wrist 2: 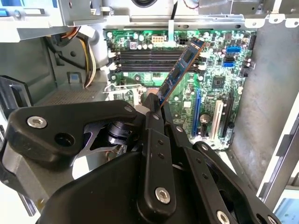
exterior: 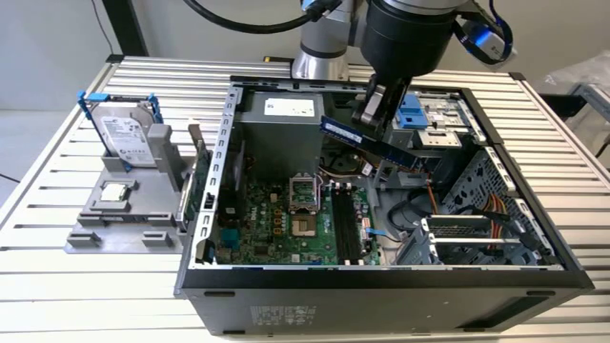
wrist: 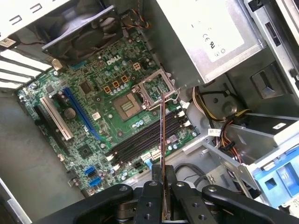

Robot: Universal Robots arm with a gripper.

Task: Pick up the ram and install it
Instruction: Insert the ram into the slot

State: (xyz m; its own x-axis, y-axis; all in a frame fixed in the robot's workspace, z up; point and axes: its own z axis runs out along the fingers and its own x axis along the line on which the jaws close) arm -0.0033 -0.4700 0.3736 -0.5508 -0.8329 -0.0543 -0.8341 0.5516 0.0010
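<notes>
The ram (exterior: 370,143) is a thin dark stick with a white label, and my gripper (exterior: 373,131) is shut on it. It hangs tilted above the open computer case (exterior: 381,275), over the motherboard (exterior: 286,229). The black memory slots (exterior: 345,229) lie below and nearer the front of the case. In the second wrist view the ram (wrist 2: 182,67) juts out from the gripper (wrist 2: 154,106) toward the slots (wrist 2: 149,58). The first wrist view has the ram (wrist: 162,135) edge-on, running from the gripper (wrist: 163,176) across the slots (wrist: 145,137).
A silver hard drive (exterior: 124,136) and a small processor chip (exterior: 114,191) sit on a grey holder at the exterior view's left. Inside the case are the power supply (exterior: 281,136), the processor socket (exterior: 303,191), a drive cage (exterior: 476,214) and loose cables (exterior: 496,214).
</notes>
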